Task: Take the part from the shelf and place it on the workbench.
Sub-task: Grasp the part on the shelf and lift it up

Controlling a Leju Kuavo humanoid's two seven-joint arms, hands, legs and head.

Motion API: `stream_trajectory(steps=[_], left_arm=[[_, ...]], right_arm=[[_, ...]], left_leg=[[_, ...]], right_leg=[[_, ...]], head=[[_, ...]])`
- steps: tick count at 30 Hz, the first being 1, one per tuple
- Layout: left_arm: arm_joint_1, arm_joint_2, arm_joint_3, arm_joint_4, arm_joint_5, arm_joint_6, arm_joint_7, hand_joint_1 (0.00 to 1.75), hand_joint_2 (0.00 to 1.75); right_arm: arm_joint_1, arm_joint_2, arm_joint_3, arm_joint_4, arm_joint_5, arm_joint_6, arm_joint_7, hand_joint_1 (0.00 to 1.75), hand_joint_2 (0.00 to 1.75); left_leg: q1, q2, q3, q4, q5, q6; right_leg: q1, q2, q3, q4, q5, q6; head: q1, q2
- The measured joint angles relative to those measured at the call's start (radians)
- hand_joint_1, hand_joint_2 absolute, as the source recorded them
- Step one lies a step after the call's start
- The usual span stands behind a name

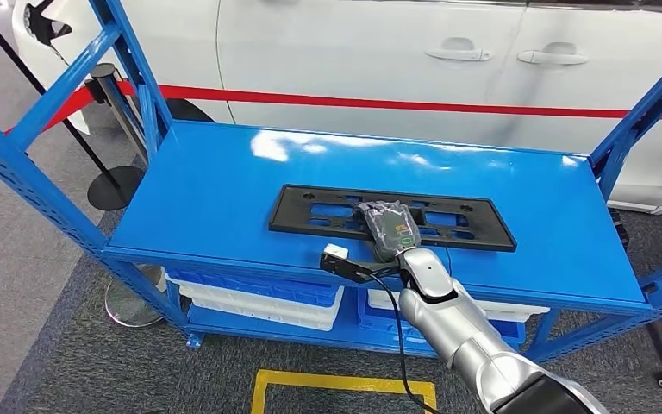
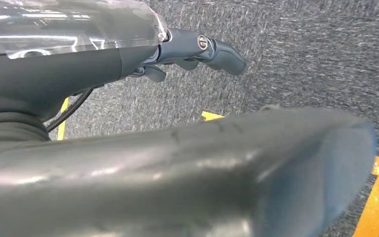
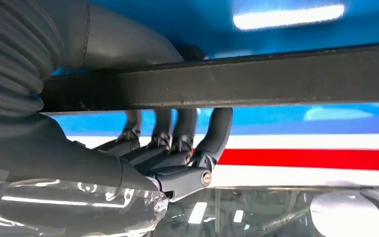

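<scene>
1. The black part (image 1: 392,217), a long flat frame with cutouts, is held up just above the top level of the blue shelf (image 1: 207,198), towards its front edge.
2. The right hand (image 1: 388,229) is resting over the part's near edge at its middle; in the right wrist view its fingers (image 3: 177,143) are curling around the part's bar (image 3: 276,79), grasping it.
3. The left hand (image 2: 197,49) is hanging over grey carpet (image 2: 301,49), fingers partly curled and holding nothing.
</scene>
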Motion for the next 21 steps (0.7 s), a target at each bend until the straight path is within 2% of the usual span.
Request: stream_trajectory(steps=[1,2,4,6,8,10,11,12,13,14,16,17,18,21], left_arm=[[0.000,0.000,0.000,0.000,0.000,-0.001,0.000,0.00,0.00],[0.000,-0.001,0.000,0.000,0.001,-0.002,-0.001,0.00,0.00],[0.000,0.000,0.000,0.000,0.001,-0.003,-0.003,0.00,0.00],[0.000,0.000,0.000,0.000,0.002,-0.002,-0.006,0.00,0.00],[0.001,0.001,0.000,0.000,0.006,-0.002,-0.010,0.00,0.00],[0.002,0.000,0.000,0.000,0.009,-0.003,-0.012,0.00,0.00],[0.003,0.000,0.000,0.000,0.010,-0.003,-0.012,0.00,0.00],[0.003,0.000,0.000,0.000,0.010,-0.003,-0.013,0.00,0.00],[0.003,0.001,0.000,0.000,0.010,-0.003,-0.014,0.00,0.00],[0.003,0.002,0.000,0.000,0.011,-0.002,-0.015,0.00,0.00],[0.001,0.003,0.000,0.000,0.011,-0.002,-0.016,0.00,0.00],[0.000,0.003,0.000,0.000,0.011,-0.003,-0.017,0.00,0.00],[0.000,0.003,-0.001,0.000,0.010,-0.003,-0.017,0.00,0.00],[0.000,0.003,-0.004,0.000,0.010,-0.003,-0.015,0.00,0.00]], right_arm=[[-0.001,0.000,-0.004,-0.003,0.000,0.000,-0.004,1.65,1.75],[-0.001,0.000,-0.008,-0.005,0.001,0.000,-0.007,1.65,1.75],[0.000,0.000,-0.013,-0.011,0.003,0.000,-0.010,1.68,1.75],[0.000,-0.001,-0.018,-0.017,0.003,0.001,-0.012,1.68,1.75],[0.003,-0.003,-0.025,-0.021,0.003,0.002,-0.015,1.68,1.75],[0.007,-0.005,-0.031,-0.024,0.004,0.002,-0.019,1.68,1.75],[0.010,-0.005,-0.033,-0.026,0.004,0.002,-0.021,1.68,1.75],[0.011,-0.006,-0.034,-0.027,0.004,0.001,-0.021,1.70,1.75],[0.012,-0.007,-0.036,-0.028,0.004,0.001,-0.022,1.71,1.75],[0.013,-0.008,-0.038,-0.031,0.004,0.000,-0.023,1.72,1.75],[0.015,-0.010,-0.043,-0.038,0.004,-0.002,-0.023,1.73,1.75],[0.017,-0.012,-0.047,-0.042,0.005,-0.004,-0.022,1.74,1.75],[0.019,-0.013,-0.050,-0.047,0.006,-0.007,-0.022,1.75,1.75],[0.025,-0.017,-0.058,-0.065,0.016,-0.026,-0.016,1.75,1.75]], left_leg=[[-0.001,0.000,-0.001,0.001,-0.001,-0.004],[-0.002,-0.001,-0.002,0.000,0.000,-0.009],[-0.002,-0.001,-0.002,-0.002,-0.001,-0.019],[-0.001,0.000,-0.013,0.027,-0.024,-0.029],[0.002,0.001,-0.059,0.134,-0.085,-0.039],[0.004,0.001,-0.114,0.256,-0.138,-0.046],[0.004,0.001,-0.130,0.292,-0.147,-0.048],[0.005,0.001,-0.132,0.297,-0.139,-0.049],[0.006,0.002,-0.121,0.273,-0.117,-0.050],[0.008,0.002,-0.095,0.218,-0.083,-0.050],[0.009,0.002,-0.030,0.079,-0.025,-0.047],[0.008,0.002,-0.008,0.034,-0.012,-0.042],[0.007,0.001,-0.001,0.014,-0.012,-0.037],[0.006,0.001,-0.001,0.008,-0.009,-0.016]], right_leg=[[0.003,0.000,0.017,-0.039,0.010,-0.004],[0.005,0.001,0.023,-0.054,0.009,-0.007],[0.005,0.001,0.024,-0.060,0.012,-0.015],[0.000,-0.002,0.028,-0.069,0.017,-0.027],[-0.002,-0.004,0.030,-0.073,0.019,-0.035],[-0.001,-0.004,0.029,-0.072,0.018,-0.038],[-0.001,-0.004,0.030,-0.071,0.018,-0.038],[-0.001,-0.004,0.030,-0.071,0.018,-0.038],[-0.002,-0.003,0.031,-0.070,0.017,-0.037],[-0.002,-0.002,0.032,-0.067,0.015,-0.035],[-0.001,0.000,0.030,-0.058,0.009,-0.028],[0.000,0.001,0.028,-0.054,0.008,-0.022],[0.002,0.002,0.025,-0.052,0.007,-0.018],[0.002,0.002,0.021,-0.050,0.005,-0.003]], head=[[0.000,0.000],[0.000,0.000],[-0.001,0.000],[-0.002,0.000],[-0.003,0.000],[-0.004,0.000],[-0.003,0.000],[-0.003,0.000],[-0.003,0.000],[-0.003,0.000],[-0.004,0.000],[-0.003,0.000],[-0.003,0.000],[-0.003,0.000]])
